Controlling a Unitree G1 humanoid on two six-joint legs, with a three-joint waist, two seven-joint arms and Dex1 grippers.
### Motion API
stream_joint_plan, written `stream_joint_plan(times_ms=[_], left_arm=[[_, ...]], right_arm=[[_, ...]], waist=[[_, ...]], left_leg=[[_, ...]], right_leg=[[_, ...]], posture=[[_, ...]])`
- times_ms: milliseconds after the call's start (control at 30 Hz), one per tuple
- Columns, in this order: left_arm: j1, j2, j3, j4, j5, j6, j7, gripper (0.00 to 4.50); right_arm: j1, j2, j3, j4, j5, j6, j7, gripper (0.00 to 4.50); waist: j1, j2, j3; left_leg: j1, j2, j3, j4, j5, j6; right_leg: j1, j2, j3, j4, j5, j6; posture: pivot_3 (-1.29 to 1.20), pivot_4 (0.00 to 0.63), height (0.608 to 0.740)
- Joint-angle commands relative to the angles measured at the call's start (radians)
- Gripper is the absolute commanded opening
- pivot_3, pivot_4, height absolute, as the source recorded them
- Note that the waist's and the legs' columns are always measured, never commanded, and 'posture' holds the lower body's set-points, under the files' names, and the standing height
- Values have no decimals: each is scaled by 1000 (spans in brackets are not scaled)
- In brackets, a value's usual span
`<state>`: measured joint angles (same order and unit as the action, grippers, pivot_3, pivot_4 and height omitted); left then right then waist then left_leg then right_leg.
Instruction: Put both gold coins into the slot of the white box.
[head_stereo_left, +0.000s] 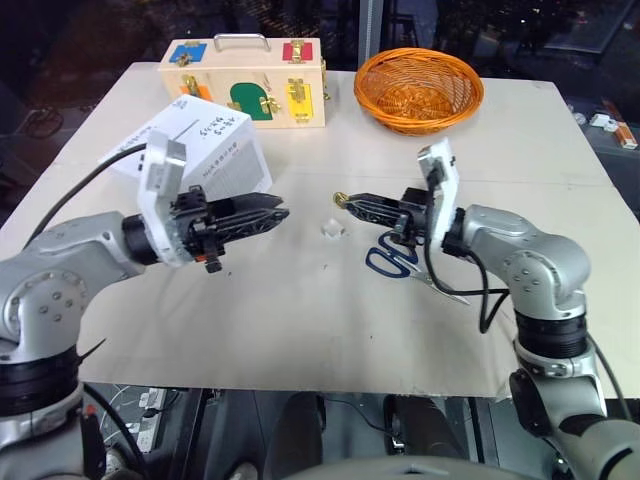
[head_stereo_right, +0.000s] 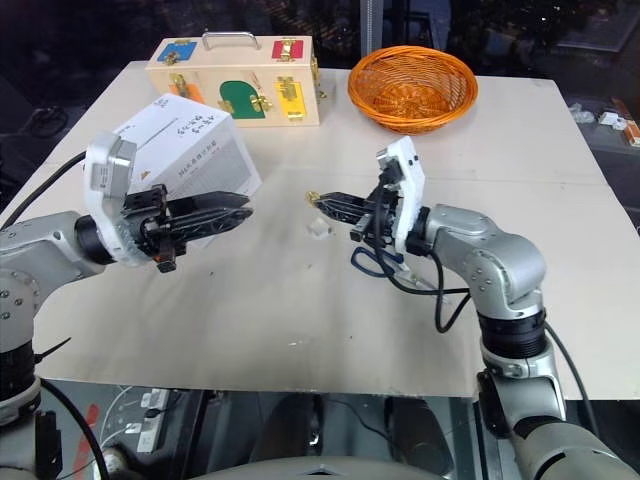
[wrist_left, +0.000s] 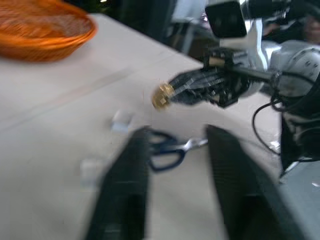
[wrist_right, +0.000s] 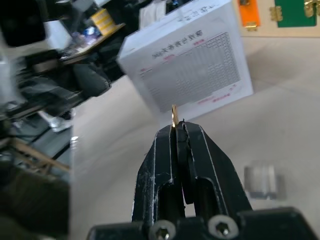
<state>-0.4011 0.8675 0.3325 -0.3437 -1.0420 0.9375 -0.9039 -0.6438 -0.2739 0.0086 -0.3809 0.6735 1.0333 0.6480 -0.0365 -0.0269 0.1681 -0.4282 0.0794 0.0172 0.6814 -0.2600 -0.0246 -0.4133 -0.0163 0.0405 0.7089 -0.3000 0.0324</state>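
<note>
surroundings: wooden latch box (head_stereo_left: 242, 81) and orange basket (head_stereo_left: 419, 89) at worktop (head_stereo_left: 300, 330) far edge; scissors (head_stereo_left: 392, 262) under right arm; clear holder (head_stereo_left: 333, 228) between hands
right hand (head_stereo_left: 345, 201): clamped on gold coin (wrist_left: 162, 96), raised off worktop
left hand (head_stereo_left: 278, 211): fingers slightly apart, empty
white box (head_stereo_left: 205, 148): behind left hand

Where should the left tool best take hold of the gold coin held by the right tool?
Probably the free half of the gold coin that sticks out past the right tool, approached from the left tool's side, closing on its flat faces.
</note>
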Motion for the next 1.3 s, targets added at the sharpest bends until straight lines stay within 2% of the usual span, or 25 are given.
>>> stream_joint_plan(times_ms=[33, 300, 700, 733, 800, 1133, 1233, 1300], left_arm=[[-66, -23, -40, 2, -48, 29, 14, 1283], [-203, -82, -173, 79, -8, 27, -45, 1283], [-222, -76, -197, 98, 7, 29, -117, 1283], [-219, -76, -198, 95, 8, 28, -122, 740], [-208, -75, -196, 85, -4, 37, -135, 113], [-188, -76, -158, 77, -26, 47, -126, 113], [-179, -62, -119, 88, -50, 62, -107, 0], [-175, -39, -82, 100, -77, 84, -98, 0]], right_arm=[[-16, -33, -41, -92, 101, 45, 13, 0], [-33, -67, -53, -147, 204, 69, -28, 0], [-25, -95, -48, -173, 284, 51, -82, 0], [-24, -97, -47, -175, 290, 50, -82, 0], [-23, -97, -44, -177, 304, 48, -84, 0], [-11, -104, -31, -205, 348, 14, -67, 0], [7, -127, -38, -219, 333, -27, -45, 908], [24, -160, -43, -232, 298, -63, -33, 1843]], waist=[[-3, 0, 0], [0, 0, 0], [-1, 1, 0], [-1, 1, 0], [-1, 1, 0], [0, 1, 0], [0, 1, 0], [-1, 1, 1]], left_leg=[[0, 0, 0, 0, 0, 0], [0, 0, 0, 0, 0, 0], [0, 0, 0, 0, 0, 0], [0, 0, 0, 0, 0, 0], [0, 0, 0, 0, 0, 0], [-1, 0, 0, 0, 0, 0], [-1, 0, 0, 0, 0, 0], [-1, 0, 0, 0, 0, 0]], right_leg=[[0, 0, 0, 0, 0, 0], [0, 0, 0, 0, 0, 0], [0, 0, 0, 0, 0, 0], [0, 0, 0, 0, 0, 0], [0, 0, 0, 0, 0, 0], [0, 0, 0, -1, 0, 0], [0, 0, 0, -1, 0, 0], [0, 0, 0, -1, 0, 0]], posture=[[0, 150, 726], [0, 150, 726], [0, 150, 726], [0, 150, 726], [0, 150, 726], [0, 150, 726], [0, 150, 726], [0, 150, 726]])
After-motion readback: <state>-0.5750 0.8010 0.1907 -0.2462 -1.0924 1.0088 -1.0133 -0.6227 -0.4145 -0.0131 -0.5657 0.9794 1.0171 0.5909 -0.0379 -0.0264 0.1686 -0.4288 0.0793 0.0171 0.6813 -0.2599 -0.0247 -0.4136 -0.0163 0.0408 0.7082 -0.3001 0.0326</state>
